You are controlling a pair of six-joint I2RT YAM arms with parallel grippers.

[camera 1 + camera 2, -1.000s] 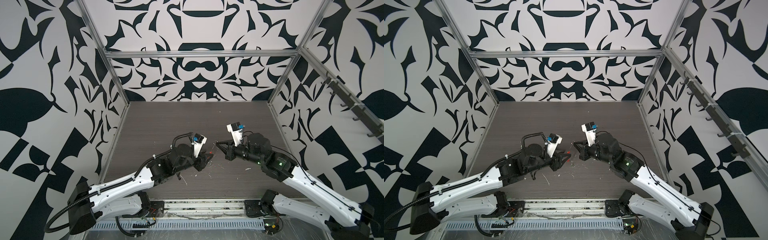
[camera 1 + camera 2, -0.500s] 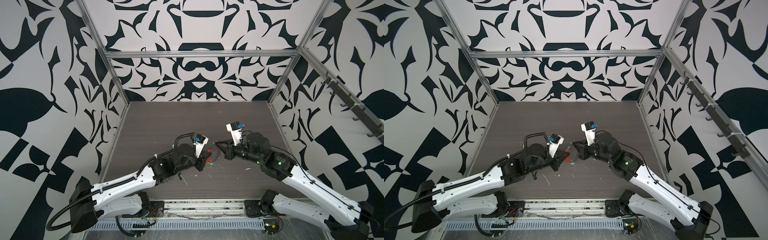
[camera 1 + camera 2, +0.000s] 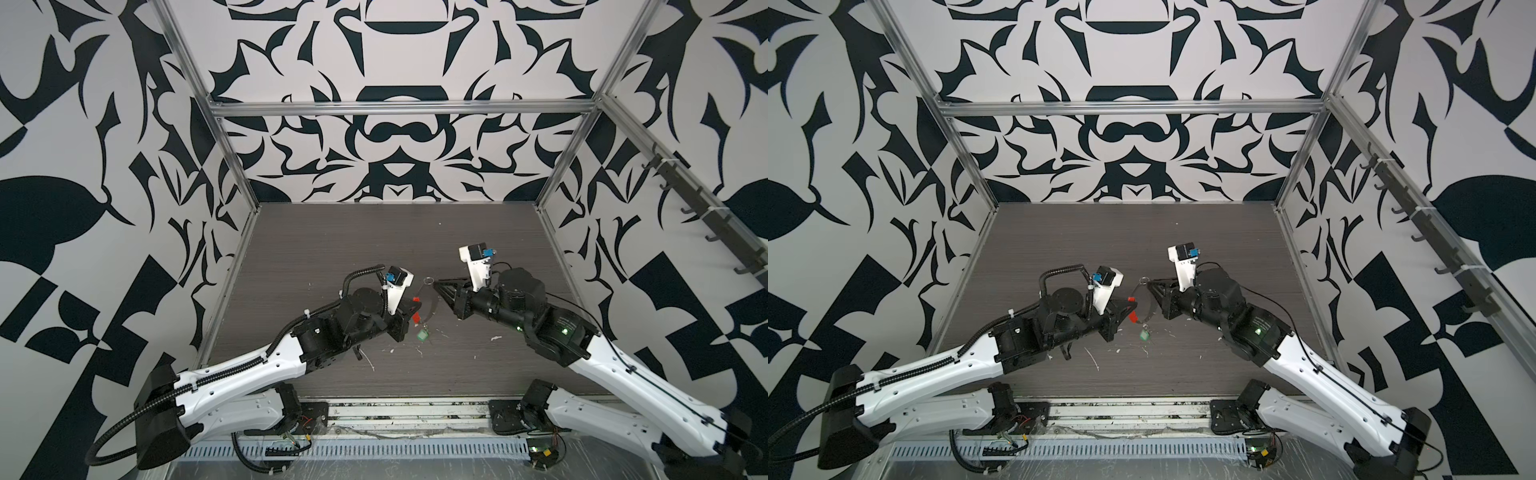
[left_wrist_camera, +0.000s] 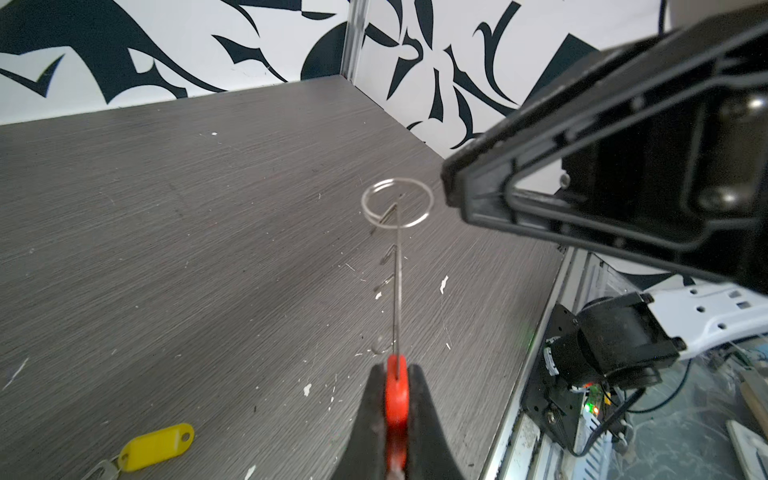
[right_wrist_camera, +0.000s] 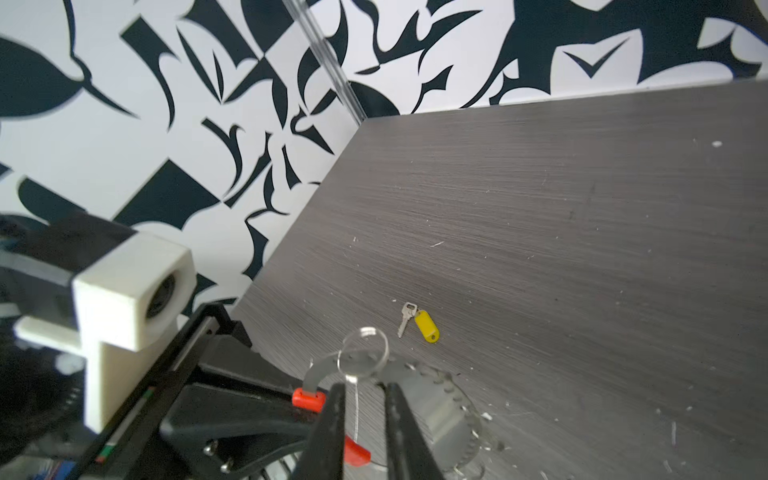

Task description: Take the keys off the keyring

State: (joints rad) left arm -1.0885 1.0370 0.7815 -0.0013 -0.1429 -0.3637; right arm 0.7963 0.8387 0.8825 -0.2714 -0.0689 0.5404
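Observation:
My left gripper (image 4: 397,374) is shut on the keyring's red sleeve (image 4: 395,399), held above the table. From the sleeve the thin keyring wire (image 4: 397,282) runs up to a small split ring (image 4: 397,203). My right gripper (image 5: 361,388) is open, its fingers standing either side of the wire (image 5: 356,411) without touching it. The yellow-tagged key (image 5: 426,326) lies flat on the table, off the ring. A green tag (image 3: 423,335) shows blurred just below the keyring (image 3: 432,305) in both top views; whether it rests on the table I cannot tell.
The dark wood-grain table (image 3: 374,241) carries small white scuffs and flecks. Patterned walls with metal frame posts close in three sides. A rail with hooks (image 3: 706,216) runs along the right wall. Both arms meet near the table's middle front.
The left gripper has closed on the red sleeve. The right gripper has opened off the wire. The green tag has dropped lower.

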